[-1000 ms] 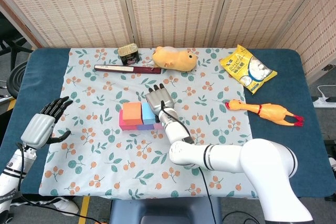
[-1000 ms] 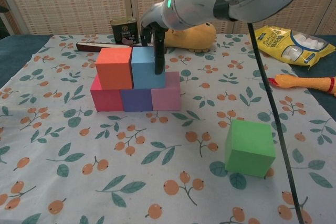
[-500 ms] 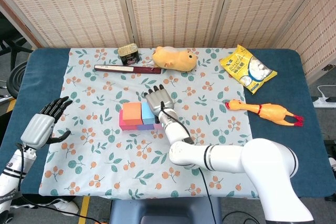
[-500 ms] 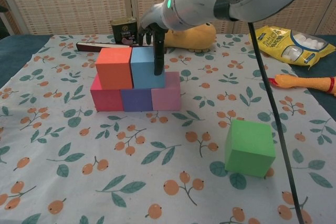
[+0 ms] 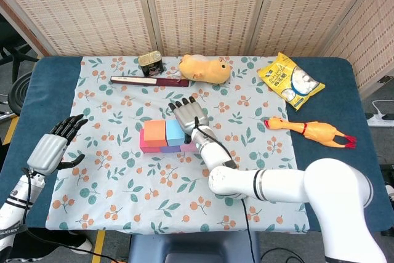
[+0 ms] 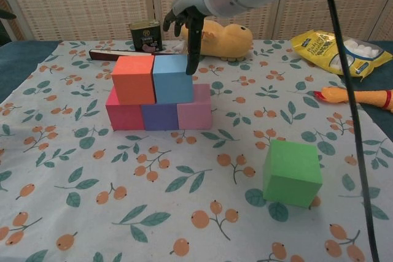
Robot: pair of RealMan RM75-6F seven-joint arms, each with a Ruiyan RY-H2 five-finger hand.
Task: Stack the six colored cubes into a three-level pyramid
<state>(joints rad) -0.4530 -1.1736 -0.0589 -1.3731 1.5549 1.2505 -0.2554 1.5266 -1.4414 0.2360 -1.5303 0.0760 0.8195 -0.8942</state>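
Five stacked cubes [image 6: 161,93], one green cube [image 6: 292,172].

Robot lab/demo setup: woven screens [image 5: 203,4] behind table w/ floral cloth [image 5: 123,177], cables on floor.

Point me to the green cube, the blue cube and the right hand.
green cube [image 6: 293,173], chest view, on its front face.
blue cube [image 6: 172,79], chest view, on its front face.
right hand [image 5: 186,115], head view, on the back of the hand.
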